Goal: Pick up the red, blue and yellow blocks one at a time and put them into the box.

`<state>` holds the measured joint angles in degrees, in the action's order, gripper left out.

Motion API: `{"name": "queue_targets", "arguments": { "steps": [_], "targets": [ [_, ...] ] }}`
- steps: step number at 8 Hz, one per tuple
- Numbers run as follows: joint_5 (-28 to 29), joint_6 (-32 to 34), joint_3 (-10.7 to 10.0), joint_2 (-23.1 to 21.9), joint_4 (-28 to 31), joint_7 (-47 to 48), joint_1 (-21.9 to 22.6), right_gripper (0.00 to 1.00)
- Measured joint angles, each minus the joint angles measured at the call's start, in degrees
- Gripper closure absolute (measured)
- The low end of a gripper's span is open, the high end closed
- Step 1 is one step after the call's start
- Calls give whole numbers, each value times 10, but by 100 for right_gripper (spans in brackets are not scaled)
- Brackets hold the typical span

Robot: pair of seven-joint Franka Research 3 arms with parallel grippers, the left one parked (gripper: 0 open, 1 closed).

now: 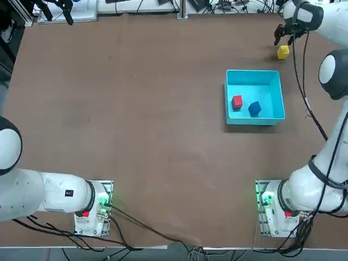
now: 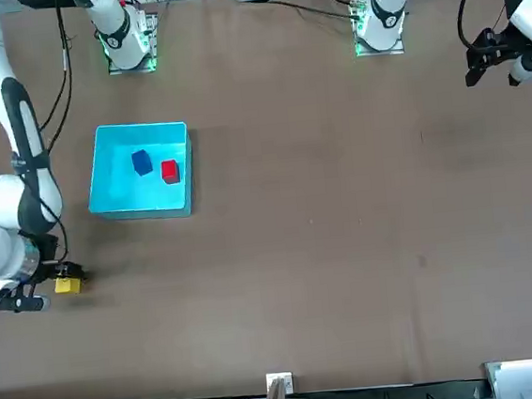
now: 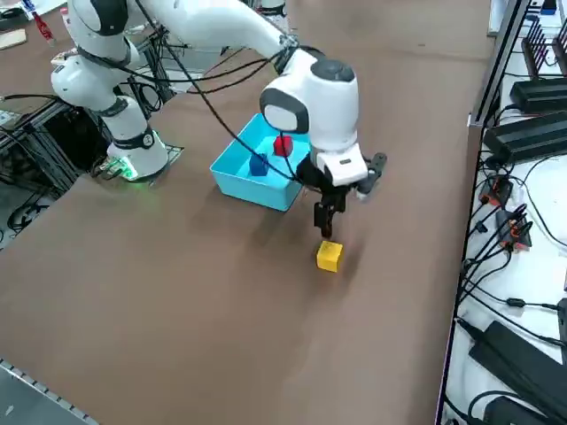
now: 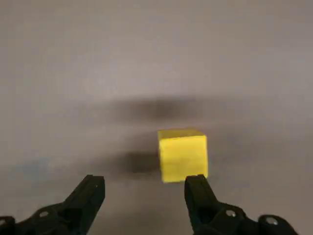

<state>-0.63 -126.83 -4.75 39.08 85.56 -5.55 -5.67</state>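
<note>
Across the brown tabletop, a light-blue box sits toward the right arm's side, with the red block and blue block inside, set apart from each other. Near the box but outside it, the right tool hovers with its fingers spread wide, holding nothing, above the yellow block on the tabletop. No writing is legible on the box or blocks.
</note>
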Motion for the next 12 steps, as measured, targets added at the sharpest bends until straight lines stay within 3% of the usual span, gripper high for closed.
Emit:
{"name": "queue_targets", "arguments": {
  "steps": [4, 9, 11, 12],
  "targets": [
    [0, -24, 0, 44, -43, -25, -16, 0],
    [0, -51, 0, 75, -46, -43, -31, 0],
    [0, -51, 0, 79, -46, -52, -34, 3],
    [0, -51, 1, 81, -46, -52, -35, 8]
  ]
}}
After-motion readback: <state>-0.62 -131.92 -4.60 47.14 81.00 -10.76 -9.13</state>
